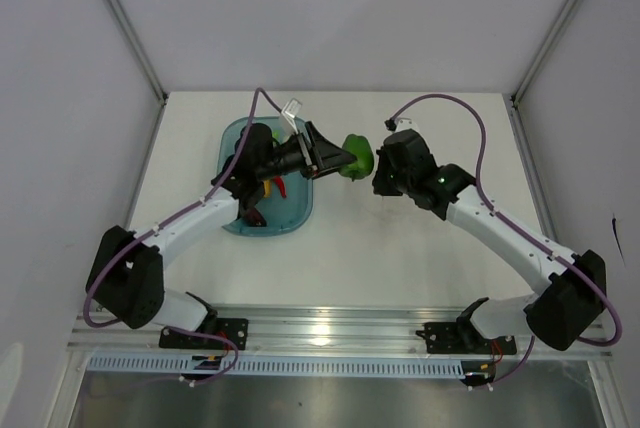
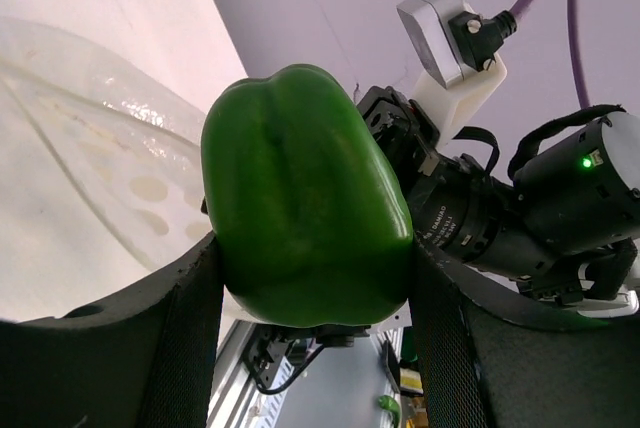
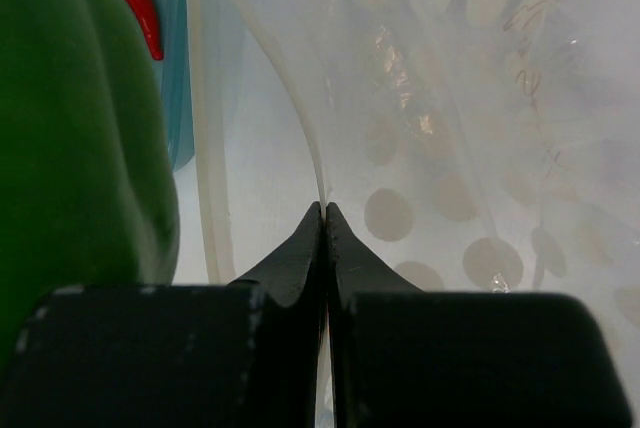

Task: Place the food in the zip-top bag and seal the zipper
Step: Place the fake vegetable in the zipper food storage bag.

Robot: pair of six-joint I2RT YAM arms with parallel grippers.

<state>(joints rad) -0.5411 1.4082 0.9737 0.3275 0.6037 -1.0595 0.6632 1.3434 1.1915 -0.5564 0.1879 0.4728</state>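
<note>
My left gripper (image 1: 340,160) is shut on the dark green pepper (image 1: 357,157), held in the air just right of the teal tub (image 1: 232,138). In the left wrist view the pepper (image 2: 305,198) fills the gap between both fingers, with the dotted clear zip-top bag (image 2: 110,148) behind it. My right gripper (image 3: 325,210) is shut on the bag's upper edge strip, the zipper (image 3: 300,138), and holds the bag (image 3: 480,148) open. The pepper (image 3: 70,138) sits just left of the opening. A red chili (image 1: 281,186) and other toy food lie in the tub.
The teal translucent tub stands at the back left of the white table. The right arm's wrist (image 1: 405,163) is close to the pepper. Metal rails (image 1: 330,333) run along the near edge. Grey walls enclose the table.
</note>
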